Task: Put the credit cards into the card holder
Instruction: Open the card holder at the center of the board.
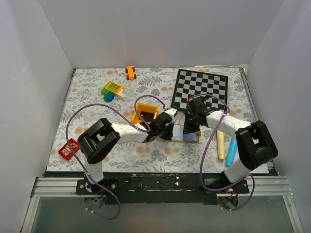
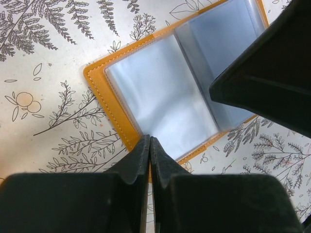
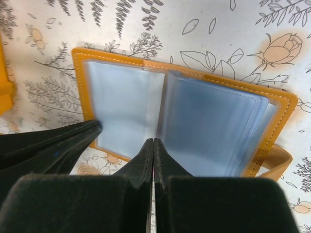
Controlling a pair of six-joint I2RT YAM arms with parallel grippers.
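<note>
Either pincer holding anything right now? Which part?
Both are shut: left pincer and right pincer, tips at the edge of the open card holder. No card shows in either; whether either pinches a sleeve there cannot be told.

Lab test booth, white walls (image 1: 146, 29), floral tabletop (image 1: 160, 90)

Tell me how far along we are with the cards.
Done: the holder lies open flat. In hand: the left gripper and right gripper are both shut, tips at its edges, no card showing in either. Left: everything; the sleeves look empty, and the cards seem to be the dark shape in the bin.
</note>
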